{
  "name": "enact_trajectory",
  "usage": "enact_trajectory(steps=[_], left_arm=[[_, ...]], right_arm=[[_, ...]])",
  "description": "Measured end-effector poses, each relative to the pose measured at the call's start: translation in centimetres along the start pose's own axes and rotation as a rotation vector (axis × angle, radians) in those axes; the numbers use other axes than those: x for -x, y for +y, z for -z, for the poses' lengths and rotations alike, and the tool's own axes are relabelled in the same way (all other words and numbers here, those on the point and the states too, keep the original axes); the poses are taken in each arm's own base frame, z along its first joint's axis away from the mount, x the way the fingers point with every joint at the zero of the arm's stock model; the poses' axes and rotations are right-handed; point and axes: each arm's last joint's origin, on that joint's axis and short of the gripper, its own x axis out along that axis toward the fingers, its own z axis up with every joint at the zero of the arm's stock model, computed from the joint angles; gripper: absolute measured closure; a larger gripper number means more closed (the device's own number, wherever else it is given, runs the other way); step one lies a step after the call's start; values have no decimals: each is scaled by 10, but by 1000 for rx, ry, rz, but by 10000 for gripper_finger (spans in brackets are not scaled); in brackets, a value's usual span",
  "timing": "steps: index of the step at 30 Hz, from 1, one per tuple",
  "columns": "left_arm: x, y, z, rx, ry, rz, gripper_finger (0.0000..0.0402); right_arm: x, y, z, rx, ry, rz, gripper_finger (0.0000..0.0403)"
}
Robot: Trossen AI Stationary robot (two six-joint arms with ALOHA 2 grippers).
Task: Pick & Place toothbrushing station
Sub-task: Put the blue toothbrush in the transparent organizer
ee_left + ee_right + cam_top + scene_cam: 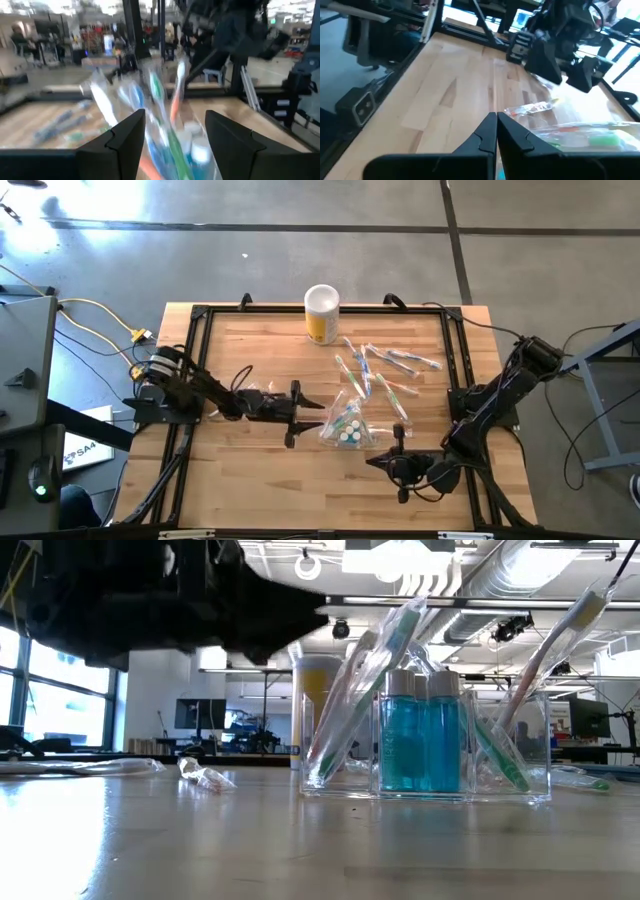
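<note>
High view shows your left gripper [308, 416], jaws spread, beside the light, slippery clear holder [345, 425]. Pinch one thin brush [388, 388] mid-handle. Right jaws are pressed together.

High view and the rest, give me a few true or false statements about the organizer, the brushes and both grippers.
1. The clear organizer holds teal tubes with their caps up. True.
2. The right gripper is open wide. False: its fingers are shut together, holding nothing.
3. The left gripper is open, next to the organizer. True.
4. All the brushes are in the organizer. False: several wrapped brushes lie loose on the table beyond it.
5. The yellow cup lies on its side. False: it stands upright near the table's far edge.
</note>
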Motion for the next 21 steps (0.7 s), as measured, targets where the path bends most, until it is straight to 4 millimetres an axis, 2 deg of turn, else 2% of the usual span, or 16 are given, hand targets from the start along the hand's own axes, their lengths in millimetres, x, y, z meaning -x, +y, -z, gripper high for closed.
enact_trajectory(steps=[5,10,13,18,21], left_arm=[[9,-2,-16,-91,-9,3,199],[19,-12,-29,-197,87,-101,199],[26,-20,-41,-246,117,-152,199],[39,-32,-59,-250,155,-159,199],[47,-38,-66,-238,183,-132,199]], right_arm=[[0,-2,0,74,-5,80,399],[7,-1,-7,71,-49,165,399],[20,3,-17,119,-81,276,399],[46,1,-28,77,-110,635,399],[56,-9,-38,74,-114,624,399]])
